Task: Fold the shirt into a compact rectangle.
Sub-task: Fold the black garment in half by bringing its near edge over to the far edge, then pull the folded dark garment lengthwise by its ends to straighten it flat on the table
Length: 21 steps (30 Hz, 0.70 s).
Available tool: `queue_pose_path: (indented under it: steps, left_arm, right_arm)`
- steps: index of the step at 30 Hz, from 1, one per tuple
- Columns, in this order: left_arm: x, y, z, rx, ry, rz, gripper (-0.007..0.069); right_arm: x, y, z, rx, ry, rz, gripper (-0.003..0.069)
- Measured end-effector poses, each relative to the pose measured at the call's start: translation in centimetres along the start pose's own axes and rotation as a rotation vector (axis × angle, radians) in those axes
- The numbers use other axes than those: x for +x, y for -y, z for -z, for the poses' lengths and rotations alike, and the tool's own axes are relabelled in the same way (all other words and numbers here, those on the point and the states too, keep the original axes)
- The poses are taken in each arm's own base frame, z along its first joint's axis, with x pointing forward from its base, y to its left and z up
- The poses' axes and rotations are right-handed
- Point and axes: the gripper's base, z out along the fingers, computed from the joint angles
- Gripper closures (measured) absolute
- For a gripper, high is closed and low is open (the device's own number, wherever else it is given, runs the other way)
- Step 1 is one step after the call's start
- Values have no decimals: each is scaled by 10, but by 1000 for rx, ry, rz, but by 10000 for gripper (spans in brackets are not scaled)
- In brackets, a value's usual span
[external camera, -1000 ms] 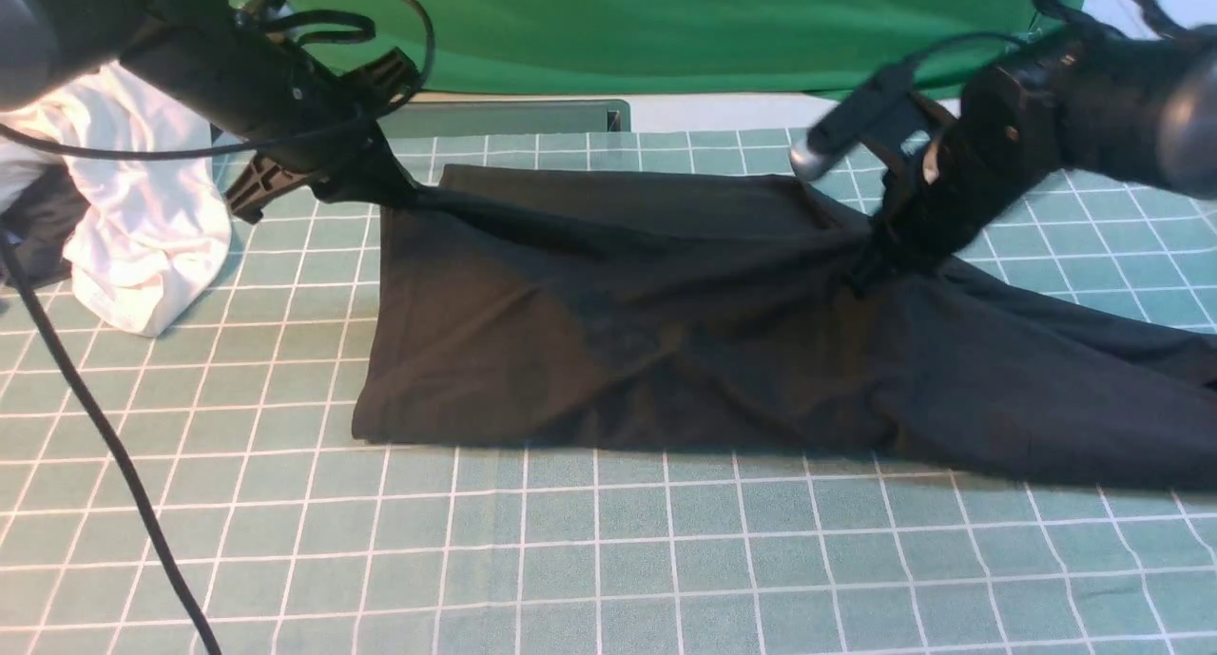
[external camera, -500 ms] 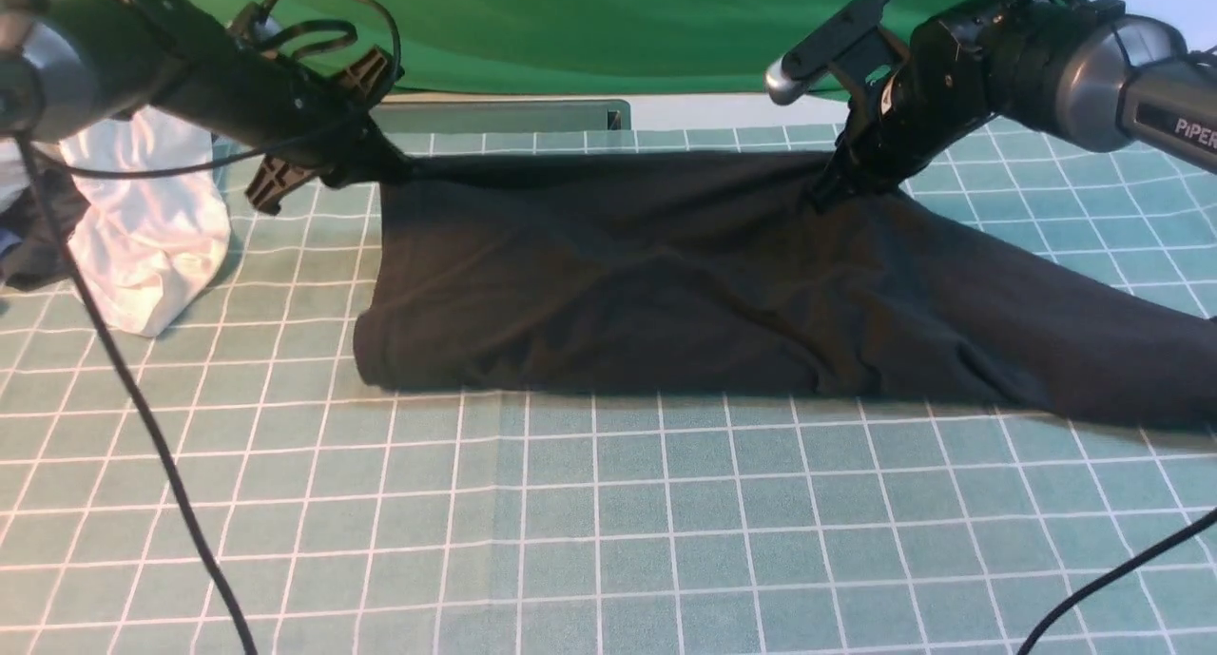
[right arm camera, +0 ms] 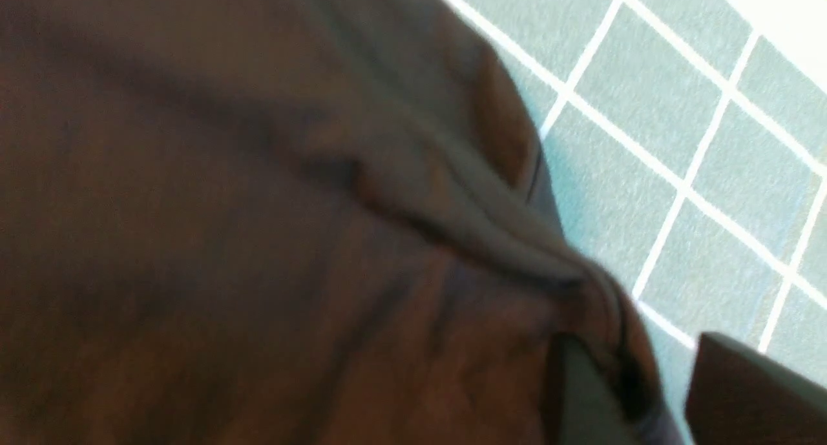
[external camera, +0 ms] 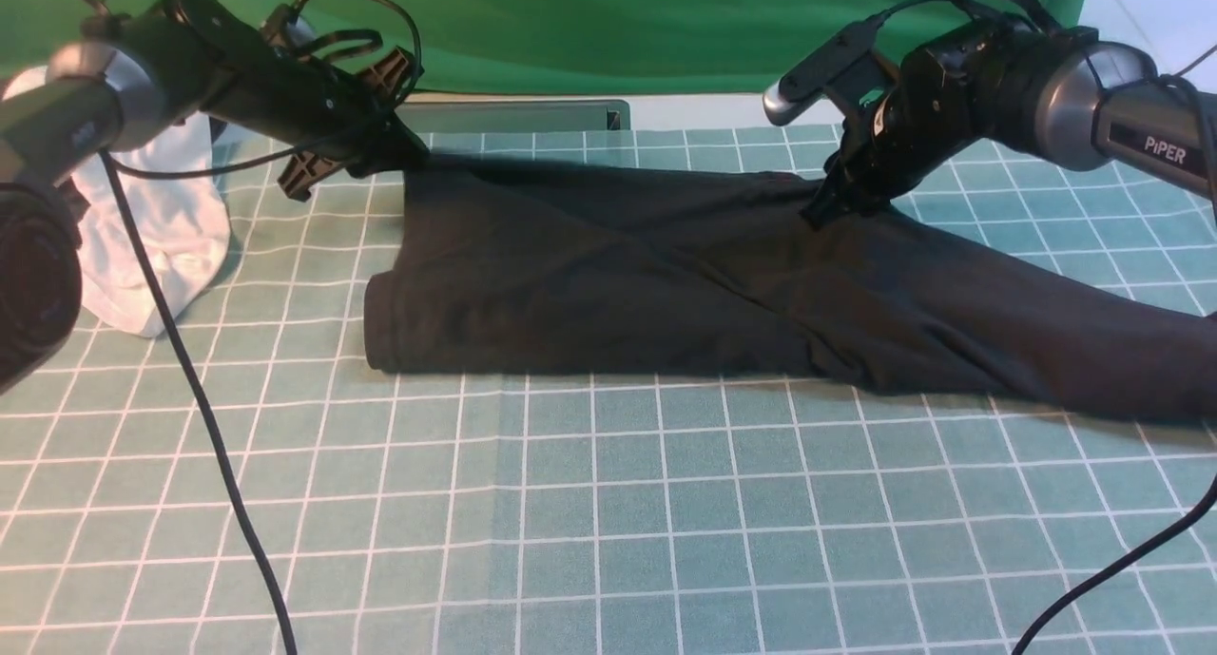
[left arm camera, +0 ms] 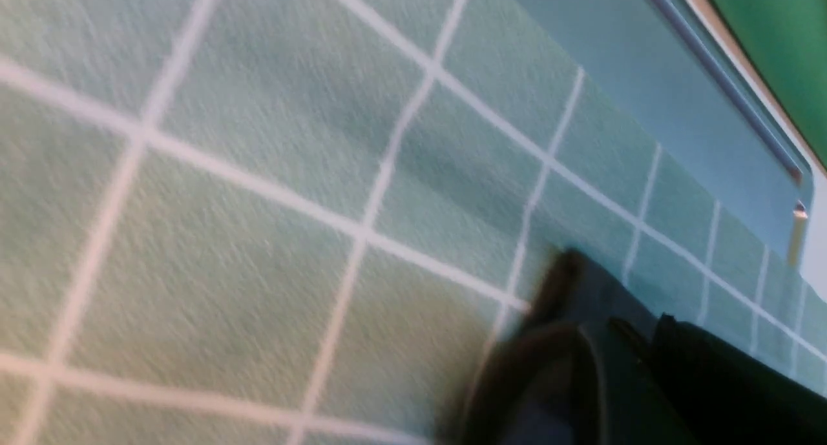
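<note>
The right gripper is gaping around the black T-shirt, the left gripper is nearly closed, whether it is starting to open I cannot tell; both should be freeing cloth before rising.

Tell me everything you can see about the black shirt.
The black shirt looks like soft, matte fabric, spread wide in a long, creased, rumpled band rather than a compact rectangle. It lies across the white-gridded green cloth, running out of the front view on the right. The left gripper is at its far left corner; the right gripper is at its far edge, jaws parted around a ridge of fabric. No logo or collar can be made out.
</note>
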Motion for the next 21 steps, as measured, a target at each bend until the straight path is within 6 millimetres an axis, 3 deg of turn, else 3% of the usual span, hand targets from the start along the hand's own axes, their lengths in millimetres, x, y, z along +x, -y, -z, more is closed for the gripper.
queue_pose_path:
  steps: [4, 8, 12, 13, 15, 17, 21]
  left_arm:
    - [0, 1, 1, -5, -9, -27, 381]
    - [-8, 17, 17, 19, -79, -81, 210]
    - [-21, 37, 46, 38, -134, -141, 128]
    - [-28, 47, 63, 39, -147, -146, 121]
    - [-36, 61, 84, 41, -133, -153, 147]
    - [-41, 71, 98, 54, -104, -160, 195]
    - [-41, 95, 127, 118, -75, -144, 464]
  right_arm:
    - [-1, 0, 1, 1, 4, -1, 274]
    - [-6, 5, 12, 8, -6, -6, 267]
    - [-21, 16, 38, 26, -21, -23, 361]
    - [-30, 22, 53, 35, -28, -34, 442]
    - [-41, 29, 73, 35, -40, -61, 560]
    - [-47, 32, 87, 27, -52, -82, 596]
    - [-60, 41, 126, 7, -68, -126, 629]
